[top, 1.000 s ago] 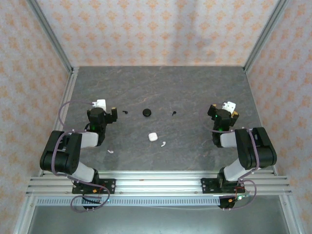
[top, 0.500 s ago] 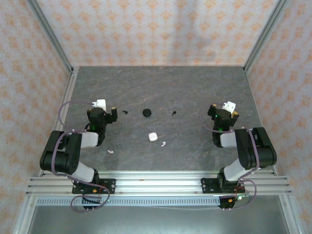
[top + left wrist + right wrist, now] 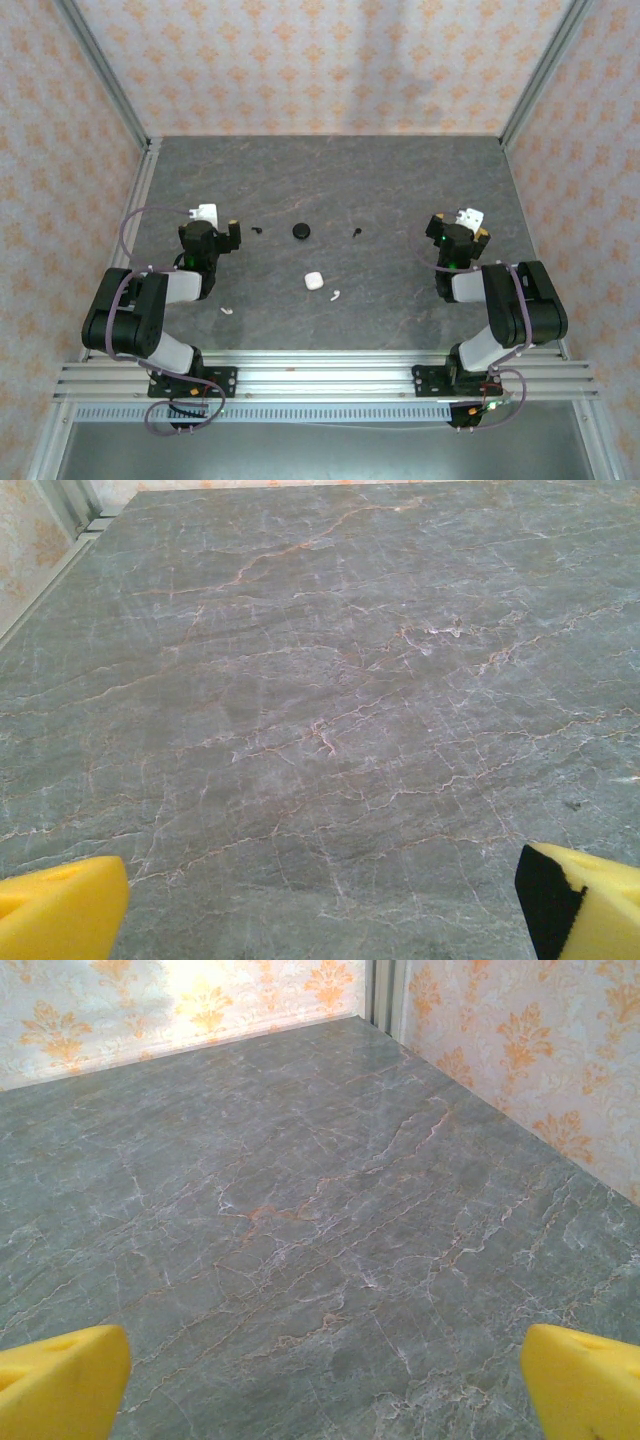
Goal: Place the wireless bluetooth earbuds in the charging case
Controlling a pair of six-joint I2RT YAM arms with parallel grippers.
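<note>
I have both arms folded tight on themselves by the near edge of the dark grey, stone-look bench (image 3: 400,180). The left gripper (image 3: 214,230) is close to the left edge and the right gripper (image 3: 460,230) close to the right edge, both facing the far edge. Each is spread wide and holds nothing. At the left wrist the blunt yellow fingertips (image 3: 60,912) sit in the bottom corners with bare slab between them, and the right fingertips (image 3: 585,1380) sit likewise. These close views give me pale and rust-coloured veins across the matt surface, and the right one takes in orange-patterned wallpaper (image 3: 520,1050) at the far right corner. Overhead, mid-bench, a tiny black earbud (image 3: 258,230) lies left of the round black case (image 3: 301,231) and a second black earbud (image 3: 357,233) right of it. Nearer the near edge sits the white rounded-square case (image 3: 313,281), with a white stemmed earbud (image 3: 335,295) just to its right. A second white stemmed earbud (image 3: 227,310) lies by the left arm.
</note>
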